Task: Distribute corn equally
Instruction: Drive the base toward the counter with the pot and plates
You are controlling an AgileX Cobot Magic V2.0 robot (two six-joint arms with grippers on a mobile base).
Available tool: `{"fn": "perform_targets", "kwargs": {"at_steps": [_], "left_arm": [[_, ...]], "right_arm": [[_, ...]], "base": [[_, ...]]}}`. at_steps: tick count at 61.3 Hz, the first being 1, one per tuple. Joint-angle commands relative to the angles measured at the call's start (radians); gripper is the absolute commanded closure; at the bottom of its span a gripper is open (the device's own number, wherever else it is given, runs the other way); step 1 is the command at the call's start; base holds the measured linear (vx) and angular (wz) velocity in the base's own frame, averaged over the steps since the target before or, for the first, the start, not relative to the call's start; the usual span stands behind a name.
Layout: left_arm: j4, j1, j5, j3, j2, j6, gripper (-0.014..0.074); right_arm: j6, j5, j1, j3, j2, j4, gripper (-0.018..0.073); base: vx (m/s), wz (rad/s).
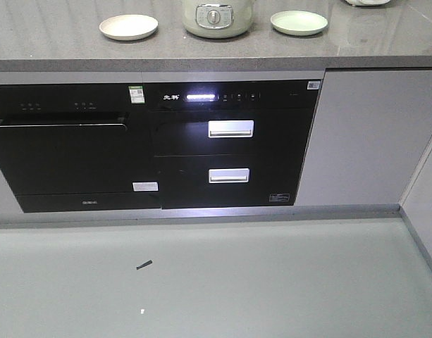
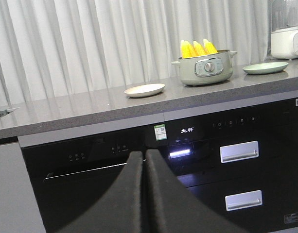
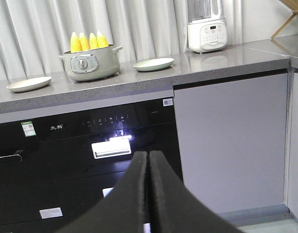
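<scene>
The corn (image 3: 89,41) stands upright in a pale green pot (image 3: 90,67) on the grey table (image 3: 226,60); four yellow tips show above the rim. In the right wrist view, a cream plate (image 3: 28,83) lies at 9 o'clock from the pot and a green plate (image 3: 153,64) at 3 o'clock, both apart from it. The left claw (image 2: 143,154) is narrow, its two black fingers pressed together and holding nothing. The right claw (image 3: 148,154) is the same. Both are low, before the black appliance fronts (image 3: 66,160). The pot is at 1 o'clock from the left claw and at 11 o'clock from the right.
</scene>
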Motion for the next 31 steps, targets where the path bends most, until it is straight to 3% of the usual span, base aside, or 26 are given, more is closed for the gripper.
{"fn": "perform_targets", "kwargs": {"at_steps": [1,31], "left_arm": [[-0.002,0.001,-0.076,0.003,-0.016,-0.003,0.0603],[-0.002,0.001,-0.076,0.003,-0.016,-0.003,0.0603]], "right_arm": [[-0.007,-0.079,-0.006,0.008,0.005,-0.006,0.0564],[-0.007,-0.079,-0.006,0.008,0.005,-0.006,0.0564]], "base": [[0.12,-0.03],[0.12,-0.02]]}}
